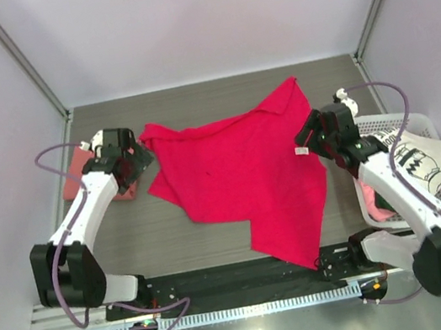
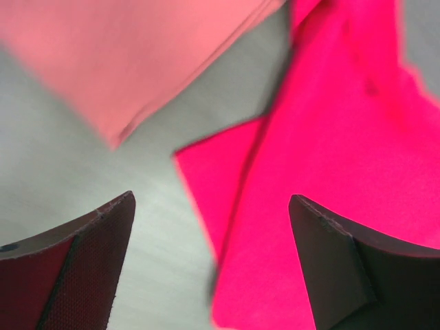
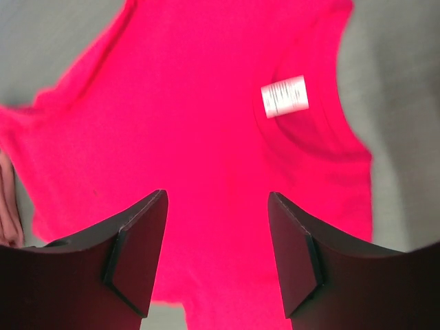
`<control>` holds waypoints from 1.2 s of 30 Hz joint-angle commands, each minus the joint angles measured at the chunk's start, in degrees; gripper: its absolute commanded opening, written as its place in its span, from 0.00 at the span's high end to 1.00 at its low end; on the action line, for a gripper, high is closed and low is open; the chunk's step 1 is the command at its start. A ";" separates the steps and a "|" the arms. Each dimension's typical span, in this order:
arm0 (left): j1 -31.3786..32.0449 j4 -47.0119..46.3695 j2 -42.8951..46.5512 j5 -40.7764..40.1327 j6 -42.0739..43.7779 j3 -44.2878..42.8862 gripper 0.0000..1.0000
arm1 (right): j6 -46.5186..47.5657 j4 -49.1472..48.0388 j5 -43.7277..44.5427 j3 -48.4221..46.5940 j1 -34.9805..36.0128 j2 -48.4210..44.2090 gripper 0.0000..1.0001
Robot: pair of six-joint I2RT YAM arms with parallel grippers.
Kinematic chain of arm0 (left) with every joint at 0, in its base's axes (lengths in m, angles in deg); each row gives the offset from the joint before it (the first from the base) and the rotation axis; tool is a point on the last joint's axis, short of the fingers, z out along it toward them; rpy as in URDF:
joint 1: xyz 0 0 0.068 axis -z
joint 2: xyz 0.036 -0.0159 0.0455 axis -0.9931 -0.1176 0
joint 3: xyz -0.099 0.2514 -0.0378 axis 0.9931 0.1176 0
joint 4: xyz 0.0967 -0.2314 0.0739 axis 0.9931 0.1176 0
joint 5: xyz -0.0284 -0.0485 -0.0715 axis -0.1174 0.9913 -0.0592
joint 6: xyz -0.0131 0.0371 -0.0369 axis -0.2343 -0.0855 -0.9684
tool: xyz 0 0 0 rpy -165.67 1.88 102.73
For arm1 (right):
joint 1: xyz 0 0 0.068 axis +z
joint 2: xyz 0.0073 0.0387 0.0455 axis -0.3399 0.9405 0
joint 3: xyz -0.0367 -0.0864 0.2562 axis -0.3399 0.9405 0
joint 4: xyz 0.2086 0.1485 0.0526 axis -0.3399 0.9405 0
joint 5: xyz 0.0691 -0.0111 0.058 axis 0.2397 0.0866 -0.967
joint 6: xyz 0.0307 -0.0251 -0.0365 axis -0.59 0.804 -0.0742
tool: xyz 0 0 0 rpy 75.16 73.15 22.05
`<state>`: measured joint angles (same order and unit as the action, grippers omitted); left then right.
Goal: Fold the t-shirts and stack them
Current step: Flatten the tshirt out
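Dark grey wood-grain tabletop [image 1: 193, 106] fills the middle, boxed in by plain pale-lilac panel walls [image 1: 202, 14] at 9, 12 and 3 o'clock. Silver metal corner posts [image 1: 22, 59] run up at 11 and 1. Soft, even light.

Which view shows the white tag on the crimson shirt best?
The right wrist view: the white tag sits large on the crimson shirt, above the open right gripper, though its print is blurred. The top external view shows it only as a white speck beside that gripper. The left wrist view does not show it.
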<state>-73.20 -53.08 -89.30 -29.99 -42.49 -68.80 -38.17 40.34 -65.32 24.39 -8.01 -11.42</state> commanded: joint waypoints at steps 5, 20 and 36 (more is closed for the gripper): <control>0.24 -3.57 7.49 3.20 1.62 10.92 0.23 | -2.46 13.84 1.40 12.00 4.23 -15.52 0.37; 0.24 -12.80 -14.03 5.74 3.20 7.51 0.43 | -4.84 17.63 -3.97 16.05 7.48 -22.30 0.39; 0.24 -15.00 -9.93 2.50 0.22 15.48 1.00 | -7.39 27.99 0.51 12.45 10.64 -17.90 0.35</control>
<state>-73.14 -69.87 -102.43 -25.38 -41.24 -56.91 -44.40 64.55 -66.63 39.58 1.19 -29.14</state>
